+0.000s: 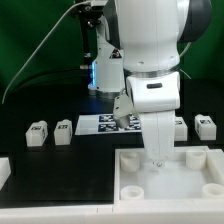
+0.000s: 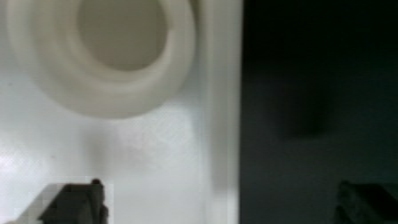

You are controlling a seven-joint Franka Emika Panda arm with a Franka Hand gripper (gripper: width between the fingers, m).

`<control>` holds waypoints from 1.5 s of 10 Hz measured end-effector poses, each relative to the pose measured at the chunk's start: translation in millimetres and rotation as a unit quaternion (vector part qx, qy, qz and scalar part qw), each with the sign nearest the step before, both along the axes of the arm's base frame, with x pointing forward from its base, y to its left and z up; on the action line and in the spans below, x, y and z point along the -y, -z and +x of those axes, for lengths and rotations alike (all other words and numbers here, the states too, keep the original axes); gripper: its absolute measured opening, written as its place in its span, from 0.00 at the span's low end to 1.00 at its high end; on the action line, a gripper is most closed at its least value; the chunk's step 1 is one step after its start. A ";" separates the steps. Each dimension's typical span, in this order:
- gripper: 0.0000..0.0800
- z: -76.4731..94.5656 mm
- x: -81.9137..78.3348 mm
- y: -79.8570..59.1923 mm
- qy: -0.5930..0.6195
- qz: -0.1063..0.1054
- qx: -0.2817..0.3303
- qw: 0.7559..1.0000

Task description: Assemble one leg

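Several legs, small white blocks with marker tags, stand on the black table. Two are at the exterior view's left (image 1: 37,133) (image 1: 63,130) and two at its right (image 1: 205,125) (image 1: 181,125). My gripper (image 1: 156,160) hangs low over the edge of the large white tray-like piece (image 1: 130,165). In the wrist view my gripper (image 2: 221,205) is open and empty, its dark fingertips (image 2: 75,203) wide apart. Beneath them lie the white piece (image 2: 107,140) with a round hole (image 2: 125,40) and the black table. No leg shows in the wrist view.
The marker board (image 1: 100,122) lies on the table behind my arm, between the two pairs of legs. A cable runs from the arm toward the exterior view's left. Green wall at the back.
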State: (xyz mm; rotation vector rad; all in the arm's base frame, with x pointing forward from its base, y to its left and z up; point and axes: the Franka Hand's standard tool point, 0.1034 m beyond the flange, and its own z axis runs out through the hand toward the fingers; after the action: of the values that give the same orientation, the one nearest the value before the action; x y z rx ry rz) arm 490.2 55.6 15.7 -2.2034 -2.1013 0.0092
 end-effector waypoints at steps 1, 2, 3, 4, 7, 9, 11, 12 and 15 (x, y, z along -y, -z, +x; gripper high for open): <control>0.81 0.0 0.1 0.0 0.000 0.000 0.000 1.000; 0.81 0.3 -1.1 -2.8 0.029 -0.002 0.002 1.000; 0.81 -2.3 -4.0 -13.3 0.068 -0.007 0.007 0.998; 0.81 -8.9 -9.2 -24.5 0.084 -0.010 0.011 0.996; 0.81 -36.7 -52.8 -48.8 0.290 -0.018 0.002 0.957; 0.81 -40.2 -79.9 -52.0 0.387 -0.013 0.000 0.922; 0.81 -40.6 -80.8 -51.8 0.492 -0.014 -0.013 0.870; 0.81 -43.1 -85.1 -49.0 0.557 -0.015 -0.024 0.830; 0.81 -61.2 -119.5 -34.4 0.698 -0.024 -0.054 0.713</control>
State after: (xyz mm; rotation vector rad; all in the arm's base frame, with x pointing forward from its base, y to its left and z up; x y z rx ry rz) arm 429.0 175.1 50.1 -3.0271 0.0485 0.0736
